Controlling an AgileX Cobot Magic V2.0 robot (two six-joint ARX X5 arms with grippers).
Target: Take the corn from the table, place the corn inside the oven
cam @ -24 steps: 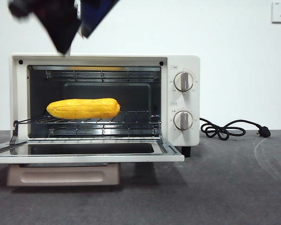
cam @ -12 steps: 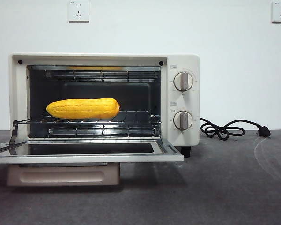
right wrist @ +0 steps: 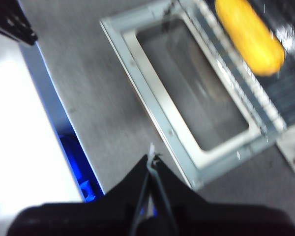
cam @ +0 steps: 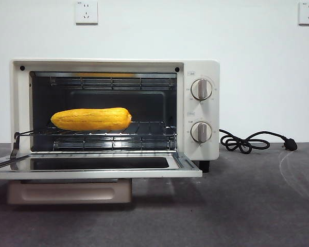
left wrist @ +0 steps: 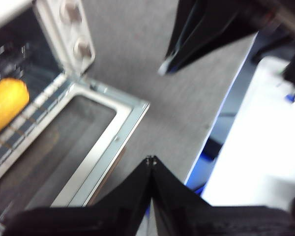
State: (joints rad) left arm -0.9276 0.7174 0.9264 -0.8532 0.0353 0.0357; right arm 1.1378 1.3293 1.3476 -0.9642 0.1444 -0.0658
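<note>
Corn (cam: 91, 119): lies on its side on the wire rack (cam: 144, 129) inside the oven (cam: 203, 116), door (cam: 92, 167) folded down. Left gripper (left wrist: 151, 160): jaws closed together, empty, above the table (cam: 247, 200), well apart from the corn. Right gripper (right wrist: 151, 158): likewise closed, empty, well clear.

A lab test bench: bare white wall (cam: 144, 31), grey table (cam: 247, 206), lone oven (cam: 203, 67).
</note>
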